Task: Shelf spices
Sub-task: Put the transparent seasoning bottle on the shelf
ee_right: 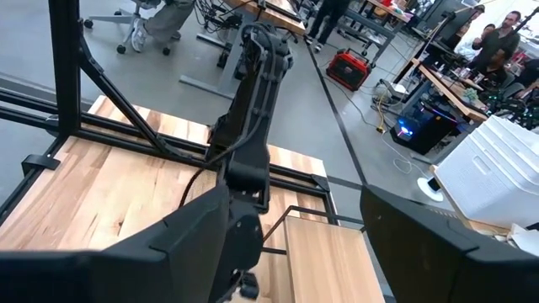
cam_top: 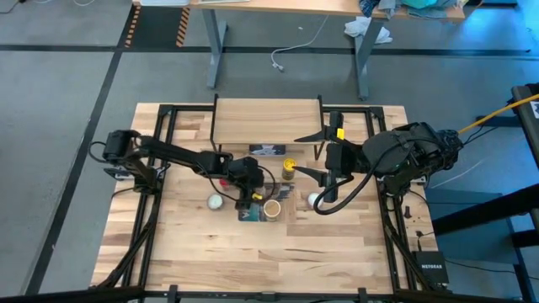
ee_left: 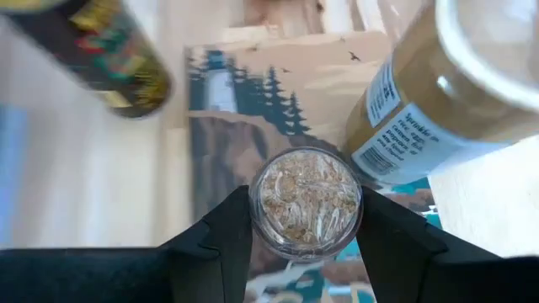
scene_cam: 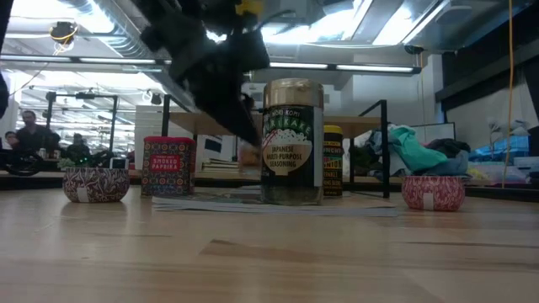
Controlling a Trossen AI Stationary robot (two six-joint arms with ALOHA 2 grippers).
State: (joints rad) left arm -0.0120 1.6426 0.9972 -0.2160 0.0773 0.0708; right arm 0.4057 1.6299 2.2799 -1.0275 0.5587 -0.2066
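The light-wood slatted tabletop [cam_top: 328,244] on its black frame stands on a grey floor; level across it, the low view shows a bright workshop with ceiling lights and seated people far off at the left edge.

At the left of the low view sits a small patterned round tin [scene_cam: 95,183], then the red square tin [scene_cam: 168,166], lettered "SMOKED PAPRIKA". In the high view the left gripper [cam_top: 246,195] reaches to the table's middle, over the flat dark picture book [ee_left: 253,101] printed with pine trees. Its jaws are clamped on the tiny clear jar of brownish flakes [ee_left: 306,200]. Just beside it stands the wider tan jar [ee_left: 421,109], whose label begins "Sprinkle on"; in the low view its front reads "JAPANESE MULTI-PURPOSE SEASONING".

The dark yellow-lidded jar [cam_top: 289,170] stands near the low light-wood shelf on thin black legs [cam_top: 265,118], whose board is bare.

The right gripper [cam_top: 317,153] hangs at the shelf's right end, jaws wide apart.
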